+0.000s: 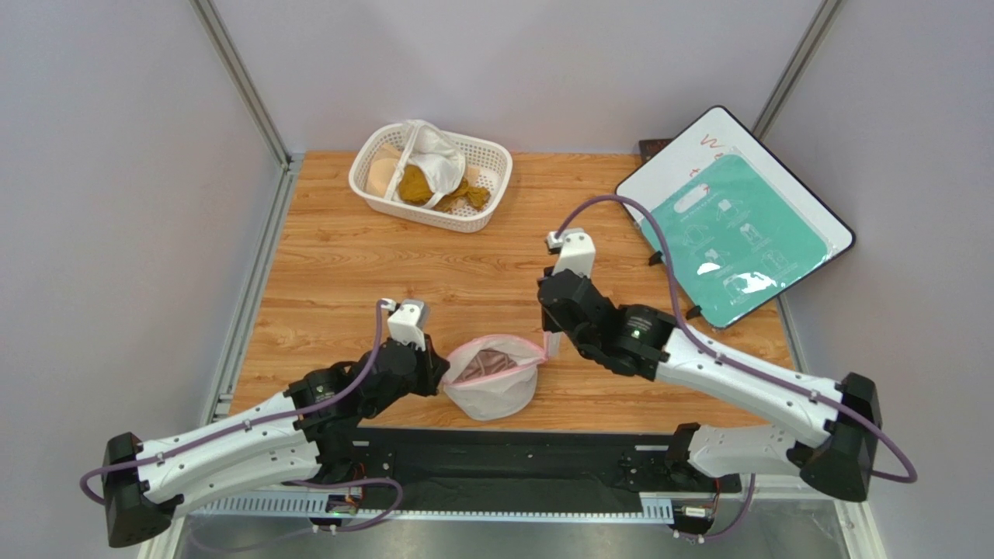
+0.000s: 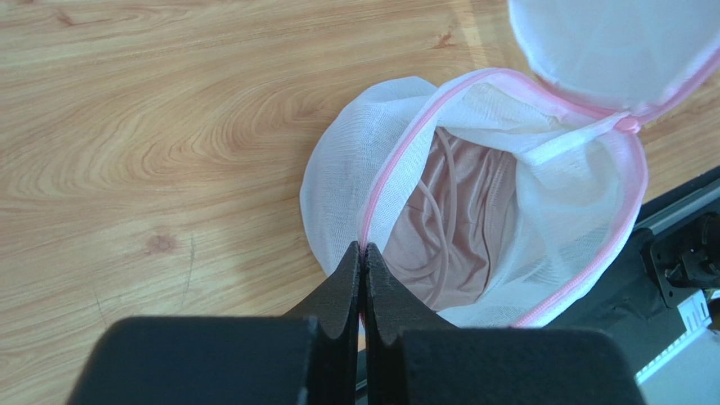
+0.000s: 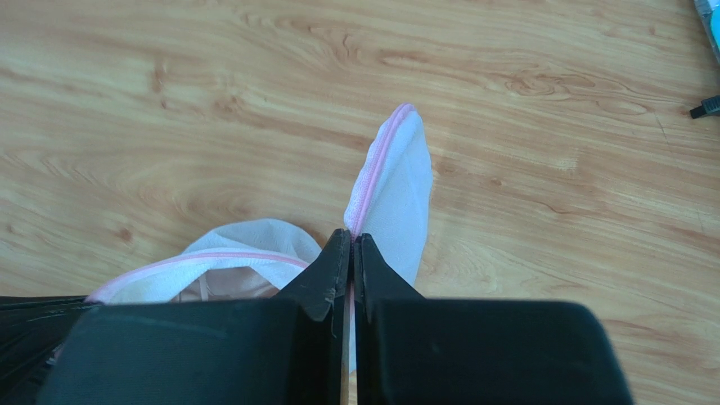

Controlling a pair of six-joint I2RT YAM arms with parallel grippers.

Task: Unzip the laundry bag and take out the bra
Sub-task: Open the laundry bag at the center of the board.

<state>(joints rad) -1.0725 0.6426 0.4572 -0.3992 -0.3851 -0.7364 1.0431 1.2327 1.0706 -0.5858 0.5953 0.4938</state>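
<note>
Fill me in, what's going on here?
Both arms have the laundry bag at the near edge of the table. The left gripper is shut on the pink zipper trim of the lower half; the right gripper is shut on the trim of the lid half, holding it up. The bag is unzipped and open, and the bra lies inside, not yet removed.

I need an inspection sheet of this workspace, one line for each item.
Surface: wooden table, no spill seen.
Job's things: laundry bag unzipped at the near edge; bra inside it.
Clutter: white basket at the far edge holding a white cloth and a mustard cloth; board with teal sheet at right.
Grippers: left pincer shut on the bag's pink zipper rim; right pincer shut on its lifted flap.
Cables: purple cable along each arm.
Surroundings: grey walls, metal frame posts.
</note>
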